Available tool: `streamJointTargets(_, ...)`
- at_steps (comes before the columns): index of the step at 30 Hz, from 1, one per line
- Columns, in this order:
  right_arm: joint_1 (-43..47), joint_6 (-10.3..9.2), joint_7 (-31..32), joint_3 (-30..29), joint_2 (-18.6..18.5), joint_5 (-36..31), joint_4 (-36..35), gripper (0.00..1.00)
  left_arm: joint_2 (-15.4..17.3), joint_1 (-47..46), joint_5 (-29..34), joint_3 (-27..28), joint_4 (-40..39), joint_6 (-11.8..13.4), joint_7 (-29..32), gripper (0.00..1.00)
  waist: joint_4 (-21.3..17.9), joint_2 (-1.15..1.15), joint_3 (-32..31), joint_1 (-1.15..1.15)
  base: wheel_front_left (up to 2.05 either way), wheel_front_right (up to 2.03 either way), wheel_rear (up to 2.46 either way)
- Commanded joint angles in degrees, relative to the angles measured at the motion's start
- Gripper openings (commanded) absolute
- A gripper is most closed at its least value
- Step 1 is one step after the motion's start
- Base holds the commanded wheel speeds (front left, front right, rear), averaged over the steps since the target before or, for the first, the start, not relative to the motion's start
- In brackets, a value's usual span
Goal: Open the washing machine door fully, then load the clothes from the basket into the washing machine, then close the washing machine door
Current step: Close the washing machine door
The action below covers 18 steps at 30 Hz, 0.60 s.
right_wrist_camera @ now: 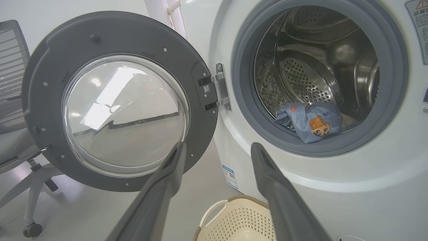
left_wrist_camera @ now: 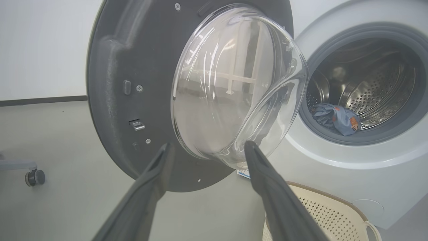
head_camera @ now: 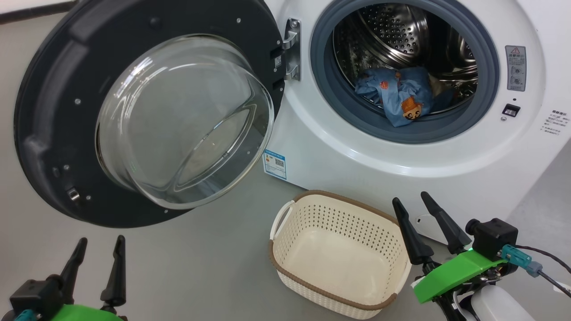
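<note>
The washing machine (head_camera: 357, 147) is a white front-loader, and its door (head_camera: 53, 111) hangs wide open to the left with its domed glass window facing me. The clothes (head_camera: 399, 96), light-blue fabric with an orange bear print, lie inside the steel drum; they appear again in the right wrist view (right_wrist_camera: 311, 122) and the left wrist view (left_wrist_camera: 334, 117). The cream basket (head_camera: 285, 243) on the floor in front of the machine holds nothing. My left gripper (head_camera: 100, 247) is open at the lower left, below the door. My right gripper (head_camera: 412, 200) is open just right of the basket.
A wheeled office chair (right_wrist_camera: 20, 140) stands left of the open door; one of its castors (left_wrist_camera: 35, 177) rests on the grey floor. A blue label sticker (head_camera: 274, 163) marks the machine's lower front. A cable (head_camera: 544, 267) trails from my right wrist.
</note>
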Motion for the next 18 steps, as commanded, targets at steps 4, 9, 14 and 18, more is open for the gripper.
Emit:
streamJointTargets(4, -0.89, 0.43, -0.46, 0.11, -0.31, 0.45, -1.36, 1.0, 2.38, -1.88, -0.3, 2.56, -1.5, 0.22, -0.61, 1.0, -0.08, 0.0, -0.12, 0.0, 0.0, 0.0, 0.0)
streamJointTargets(9, -0.55, 0.43, -0.46, -0.28, -0.12, 0.23, -1.57, 1.0, 2.37, -1.92, -0.29, 2.47, -1.59, 0.34, -0.63, 1.0, -0.15, 0.0, -0.26, 0.0, 0.0, 0.0, 0.0)
streamJointTargets(14, -0.38, 0.43, -0.46, -0.22, -0.36, -0.98, -1.42, 1.0, 2.67, -2.26, -0.32, 2.53, -1.63, 0.32, -0.65, 0.98, -0.2, 0.0, -0.29, 0.0, 0.0, 0.0, 0.0)
streamJointTargets(18, -0.26, 0.43, -0.46, -0.48, -0.28, -1.3, -1.42, 1.0, 3.08, -2.7, -0.34, 2.7, -1.68, 0.3, -0.66, 0.42, -0.26, 0.0, -0.32, 0.0, 0.0, 0.0, 0.0)
